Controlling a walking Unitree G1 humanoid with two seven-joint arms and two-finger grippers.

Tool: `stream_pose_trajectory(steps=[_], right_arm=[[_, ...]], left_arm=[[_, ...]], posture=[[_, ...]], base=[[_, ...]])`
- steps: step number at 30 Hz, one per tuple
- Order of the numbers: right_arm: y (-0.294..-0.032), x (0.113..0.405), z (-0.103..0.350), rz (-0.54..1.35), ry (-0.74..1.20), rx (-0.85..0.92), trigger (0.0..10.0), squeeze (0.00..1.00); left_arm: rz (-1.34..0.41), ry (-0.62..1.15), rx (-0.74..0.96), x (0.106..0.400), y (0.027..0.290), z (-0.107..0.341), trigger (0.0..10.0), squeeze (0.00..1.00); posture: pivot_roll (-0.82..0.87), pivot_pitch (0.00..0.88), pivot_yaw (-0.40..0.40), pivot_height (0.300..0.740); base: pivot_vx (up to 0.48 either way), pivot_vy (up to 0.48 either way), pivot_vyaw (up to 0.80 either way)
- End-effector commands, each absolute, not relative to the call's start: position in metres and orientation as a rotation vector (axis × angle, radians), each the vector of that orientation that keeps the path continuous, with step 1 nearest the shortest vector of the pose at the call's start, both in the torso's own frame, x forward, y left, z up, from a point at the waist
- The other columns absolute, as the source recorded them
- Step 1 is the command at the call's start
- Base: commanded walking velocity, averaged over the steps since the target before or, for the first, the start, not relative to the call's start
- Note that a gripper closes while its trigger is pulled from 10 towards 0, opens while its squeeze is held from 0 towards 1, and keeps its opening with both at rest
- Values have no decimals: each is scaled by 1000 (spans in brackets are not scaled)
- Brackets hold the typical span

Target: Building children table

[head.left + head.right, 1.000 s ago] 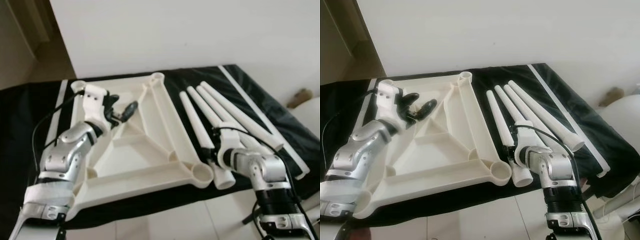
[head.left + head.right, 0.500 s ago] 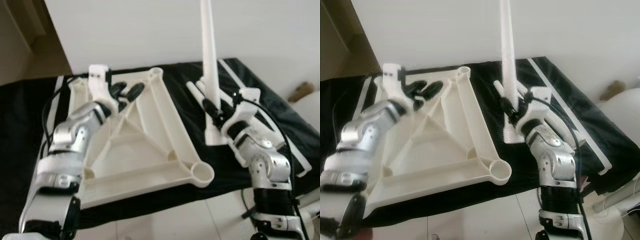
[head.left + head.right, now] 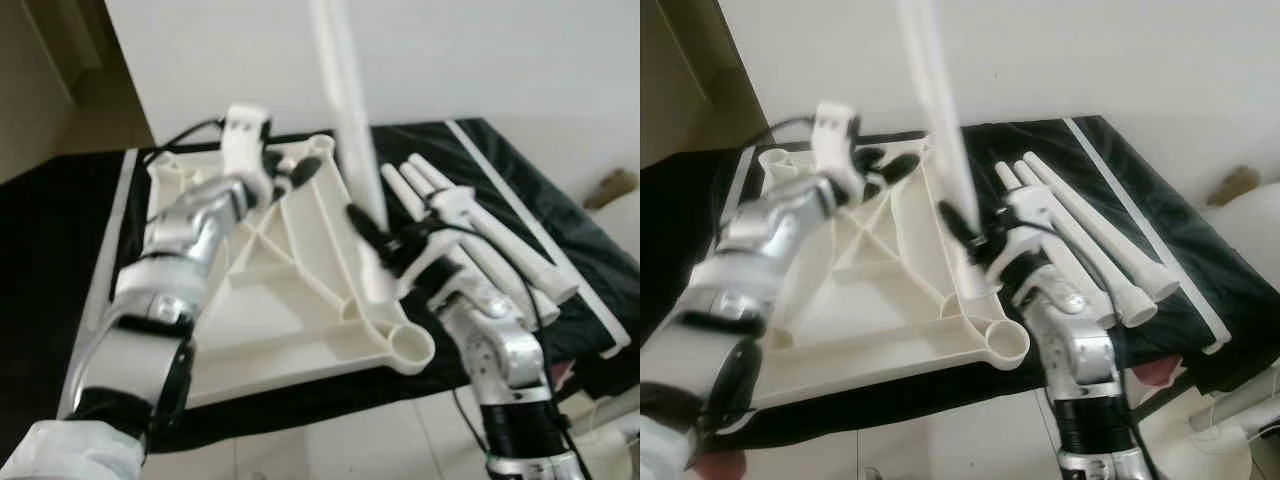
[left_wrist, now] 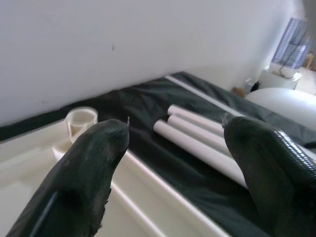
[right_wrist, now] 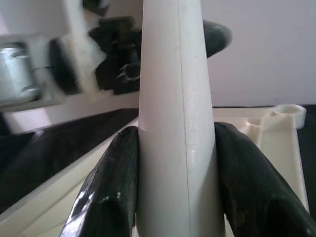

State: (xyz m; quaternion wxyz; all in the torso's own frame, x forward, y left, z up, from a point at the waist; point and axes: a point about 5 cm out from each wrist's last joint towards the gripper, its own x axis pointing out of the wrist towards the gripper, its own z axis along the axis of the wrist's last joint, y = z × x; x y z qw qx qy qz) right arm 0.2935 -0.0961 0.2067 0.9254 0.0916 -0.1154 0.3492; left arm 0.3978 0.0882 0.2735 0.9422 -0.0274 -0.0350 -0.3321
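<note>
The right gripper [image 5: 175, 182] is clamped on a white table leg [image 3: 350, 130] held nearly upright over the upturned tabletop [image 3: 300, 300], while the left gripper [image 4: 173, 148], fingers apart, hovers above its far corner.

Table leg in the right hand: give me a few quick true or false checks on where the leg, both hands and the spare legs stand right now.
1. The right hand is shut on a white table leg. True.
2. The held leg lies flat on the black cloth. False: it stands nearly upright, its lower end above the inverted tabletop.
3. The left hand is shut on another leg. False: its fingers are open and hold nothing, above the far part of the tabletop.
4. Three legs lie side by side on the black cloth, on the robot's right of the tabletop. True.
5. A leg already stands in the near corner socket. False: that socket is empty.
</note>
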Motion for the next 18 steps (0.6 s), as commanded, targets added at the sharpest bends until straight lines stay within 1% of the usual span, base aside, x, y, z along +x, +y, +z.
stream_pose_trajectory(steps=[1,7,9,14,18], right_arm=[[-97,295,204,718,-230,157,10000,0],[-95,300,196,703,-200,128,10000,0],[-95,300,196,703,-200,128,10000,0],[-95,303,193,675,-191,128,10000,0],[-94,306,191,658,-181,133,10000,0]], left_arm=[[-680,-76,-38,401,85,280,10000,0],[-736,-99,-56,400,72,298,10000,0],[-736,-99,-56,400,72,298,10000,0],[-827,-121,-64,394,57,311,10000,0],[-858,-143,-81,390,52,319,10000,0]], posture=[[-31,10,26,740],[-34,2,32,740],[-34,2,32,740],[-39,0,37,740],[-39,0,35,740]], base=[[0,0,0],[0,0,0],[0,0,0],[0,0,0],[0,0,0]])
